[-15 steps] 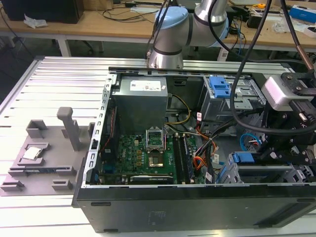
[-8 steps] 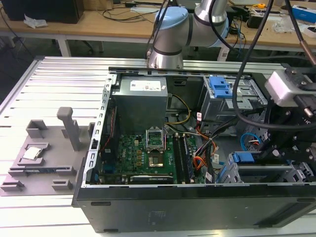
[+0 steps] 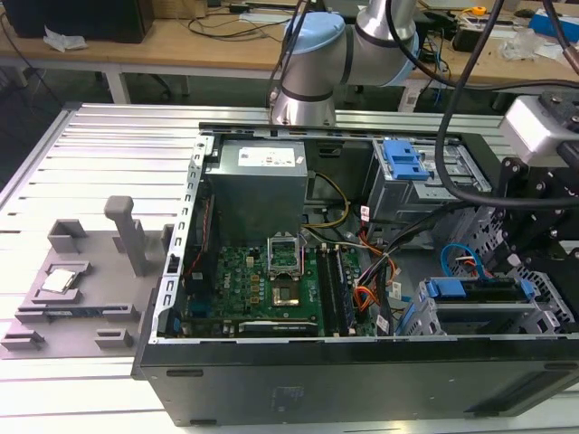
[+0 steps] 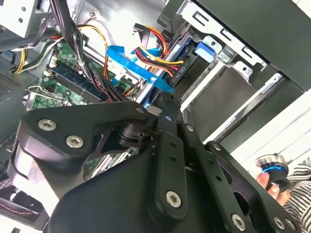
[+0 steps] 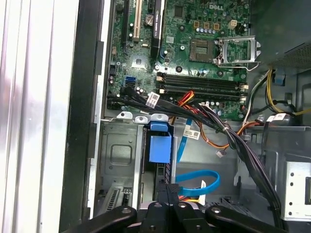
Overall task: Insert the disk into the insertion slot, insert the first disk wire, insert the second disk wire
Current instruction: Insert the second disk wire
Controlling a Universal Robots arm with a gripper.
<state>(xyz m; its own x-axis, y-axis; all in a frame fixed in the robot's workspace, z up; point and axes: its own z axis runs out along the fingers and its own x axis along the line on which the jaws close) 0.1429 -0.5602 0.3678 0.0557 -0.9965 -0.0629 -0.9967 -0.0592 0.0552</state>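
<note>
In the exterior view's lower right, the disk (image 3: 472, 290) lay in the slot (image 3: 479, 318), long axis across the frame, with the gripper (image 5: 169, 190) just beside its end, jaws closed together where the blue wire (image 5: 200, 177) ended, though I could not tell if they gripped it.

Arm (image 3: 348, 45) reaches in from the far side, gripper (image 5: 167, 191) lowered at the right, fingers (image 5: 162, 190) pinched together.

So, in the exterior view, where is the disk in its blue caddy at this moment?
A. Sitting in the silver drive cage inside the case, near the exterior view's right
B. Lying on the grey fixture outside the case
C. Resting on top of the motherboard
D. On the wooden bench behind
A: the disk, its blue caddy showing, sits in the insertion slot of the silver cage inside the case.
</note>
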